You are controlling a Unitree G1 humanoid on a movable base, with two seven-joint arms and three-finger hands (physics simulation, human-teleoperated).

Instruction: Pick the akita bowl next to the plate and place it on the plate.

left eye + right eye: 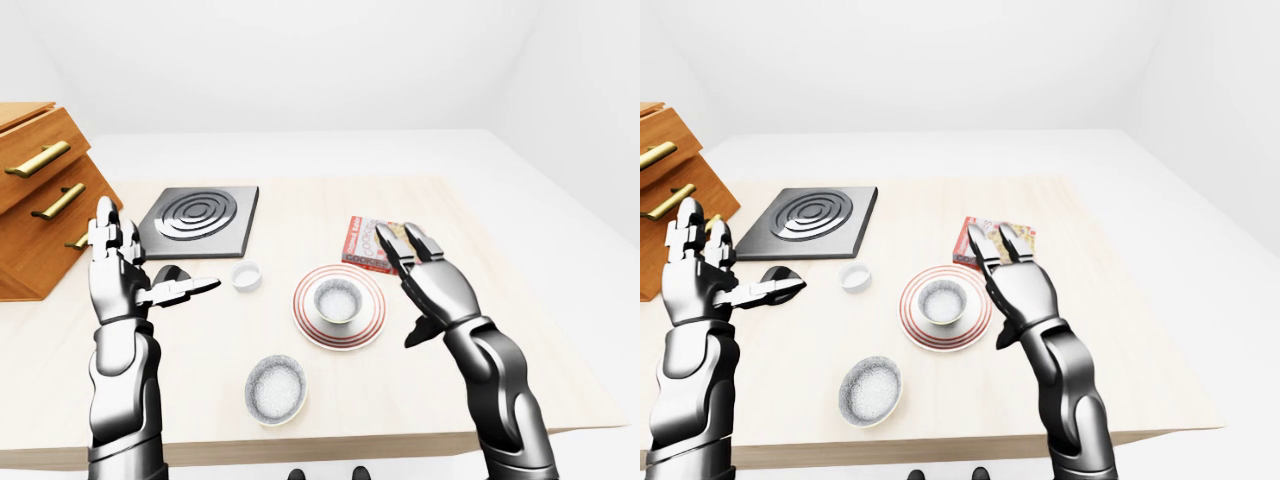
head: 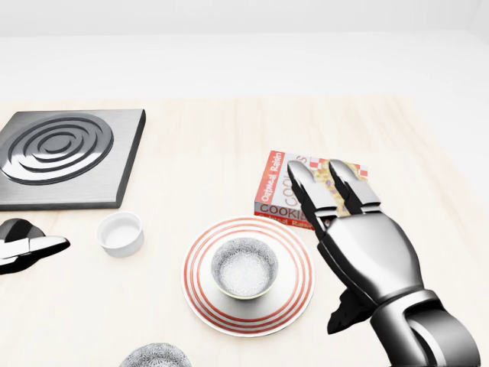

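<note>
A red-ringed plate lies on the pale wooden table, and it serves as the landmark for everything else. A speckled akita bowl sits upright in the middle of the plate, with nothing gripping it.

The right hand hangs just right of the plate with its fingers spread straight and nothing held; it is apart from the bowl. Above and right of the plate, partly hidden behind those fingers, lies a cookie box printed in red.

A second speckled bowl rests on the table below and left of the plate, near the table's lower edge. A small white cup stands just left of the plate. Farther up and left of the plate lies a dark square stove plate with concentric rings.

The left hand is raised well left of the plate, fingers extended and empty. A wooden drawer cabinet with brass handles stands beyond it, at the left edge of the left-eye view.
</note>
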